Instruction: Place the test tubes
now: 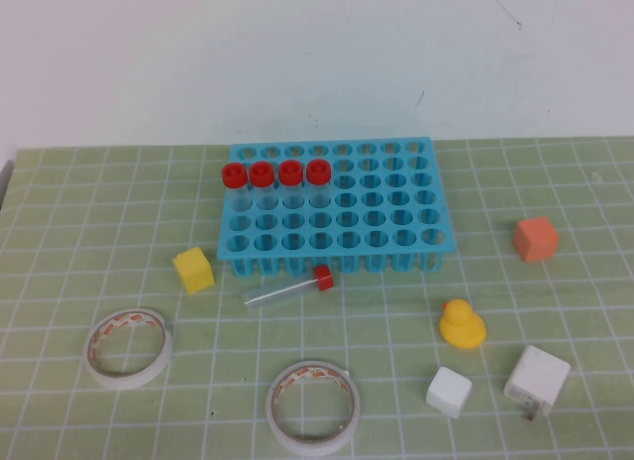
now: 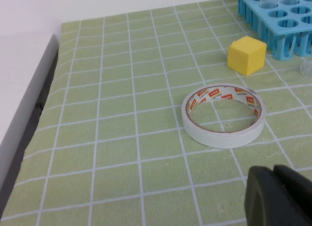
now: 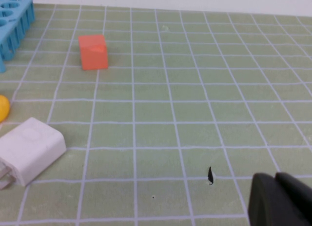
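A blue tube rack (image 1: 396,257) stands mid-table, with several red-capped test tubes (image 1: 275,174) upright in its left back holes. One more clear tube with a red cap (image 1: 287,289) lies flat on the mat just in front of the rack. Neither arm shows in the high view. My left gripper (image 2: 273,171) hovers shut and empty over the mat near a tape roll (image 2: 224,133), with the rack's corner (image 2: 273,21) beyond. My right gripper (image 3: 275,178) is shut and empty over bare mat on the right side.
A yellow cube (image 1: 193,270) sits left of the rack. Two tape rolls (image 1: 127,378) (image 1: 309,440) lie at the front. To the right are an orange cube (image 1: 536,239), yellow duck (image 1: 462,324), white cube (image 1: 449,391) and white charger (image 1: 536,379).
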You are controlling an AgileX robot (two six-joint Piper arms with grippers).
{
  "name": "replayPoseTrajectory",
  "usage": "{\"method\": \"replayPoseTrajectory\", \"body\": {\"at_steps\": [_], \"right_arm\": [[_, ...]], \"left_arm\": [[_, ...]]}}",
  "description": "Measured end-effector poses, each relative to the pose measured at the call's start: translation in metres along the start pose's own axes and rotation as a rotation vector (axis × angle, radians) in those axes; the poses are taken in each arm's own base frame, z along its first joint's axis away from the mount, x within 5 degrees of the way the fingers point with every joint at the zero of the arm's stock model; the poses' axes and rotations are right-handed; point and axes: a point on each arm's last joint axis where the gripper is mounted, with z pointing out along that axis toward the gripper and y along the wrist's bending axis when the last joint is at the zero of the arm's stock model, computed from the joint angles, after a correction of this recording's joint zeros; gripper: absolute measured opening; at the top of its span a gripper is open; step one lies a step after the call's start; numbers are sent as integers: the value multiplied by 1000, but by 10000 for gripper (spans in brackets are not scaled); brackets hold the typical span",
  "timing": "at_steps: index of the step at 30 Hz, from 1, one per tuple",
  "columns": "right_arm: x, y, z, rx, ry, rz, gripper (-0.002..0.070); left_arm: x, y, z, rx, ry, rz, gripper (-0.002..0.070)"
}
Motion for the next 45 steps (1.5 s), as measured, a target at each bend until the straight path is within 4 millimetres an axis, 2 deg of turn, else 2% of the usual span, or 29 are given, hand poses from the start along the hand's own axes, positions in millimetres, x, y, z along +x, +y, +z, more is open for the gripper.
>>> {"method": "replayPoseTrajectory", "body": {"at_steps": [9,10,13,19,26,32,35,37,41,45], "right_arm": [[-4,0,1,2,-61,0,-1],[-6,0,1,3,-87,0,-1],[-26,-1,-3,11,-308,0,-1],[-51,-2,-16,23,-620,0,-1],[-57,-2,-20,26,-701,0,-1],[-58,-2,-21,27,-715,0,-1],[-65,-3,-25,45,-701,-48,-1],[-76,-4,-31,60,-669,-95,-1],[-108,-6,-45,81,-592,-175,-1],[-129,-7,-42,59,-402,-192,-1]], "left_arm": [[-6,1,0,-11,-73,20,-1],[-10,1,0,-14,-112,21,-1],[-29,3,-5,-36,-330,25,-1],[-51,4,-16,-60,-596,25,-1],[-61,5,-24,-74,-748,25,-1],[-63,5,-25,-75,-767,23,-1],[-67,5,-25,-56,-678,2,-1],[-80,4,-32,-46,-631,-2,-1],[-120,3,-46,-32,-543,-2,-1],[-150,3,-35,-18,-339,-2,-1]]}}
